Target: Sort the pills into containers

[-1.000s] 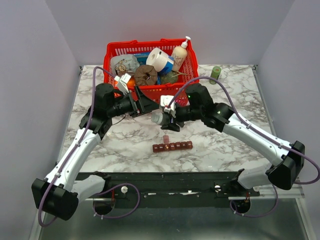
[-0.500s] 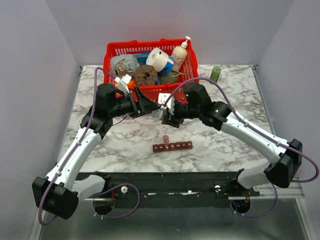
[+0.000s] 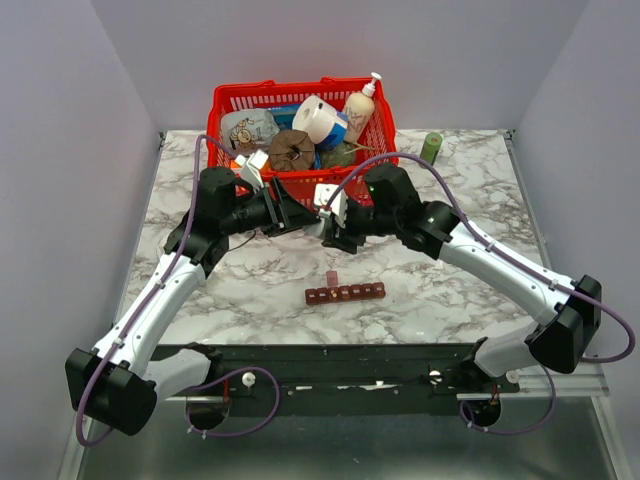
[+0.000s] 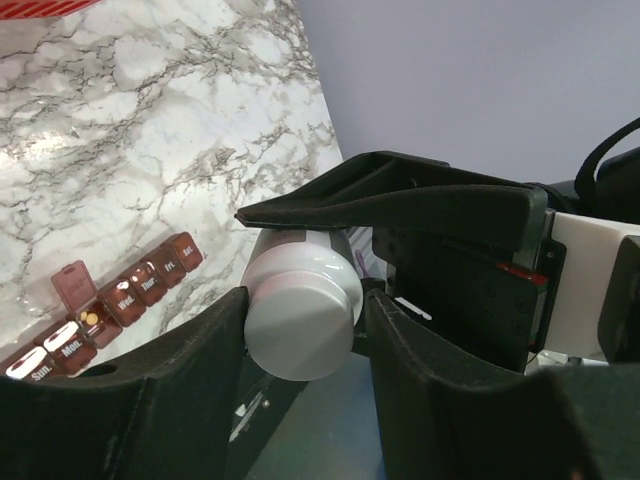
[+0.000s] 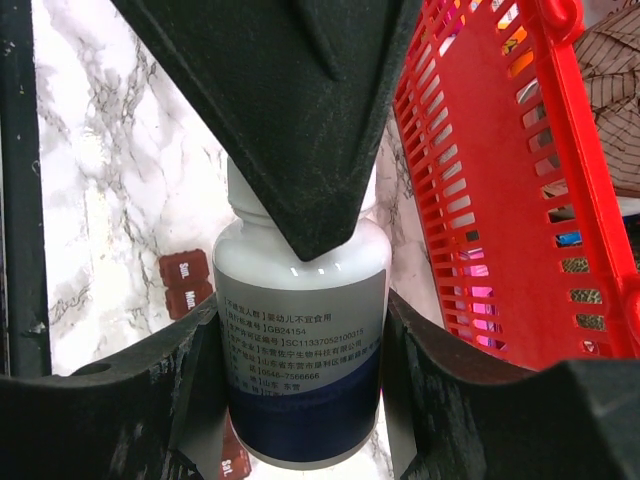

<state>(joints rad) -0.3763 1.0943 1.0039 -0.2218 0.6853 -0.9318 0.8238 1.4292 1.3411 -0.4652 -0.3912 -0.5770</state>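
Two arms meet in the air before the basket (image 3: pixel 225 100). At the left, the left gripper (image 4: pixel 305 345) is closed on the white cap (image 4: pixel 303 320), a finger against each side. The right gripper (image 5: pixel 300 400) clamps the bottle (image 5: pixel 303 330) by its body, jaws partly apart around it. Below them the containers (image 3: pixel 345 293) lie flat on the table (image 3: pixel 450 280), untouched. One lid stands open, with what may be pills (image 4: pixel 90 318) inside.
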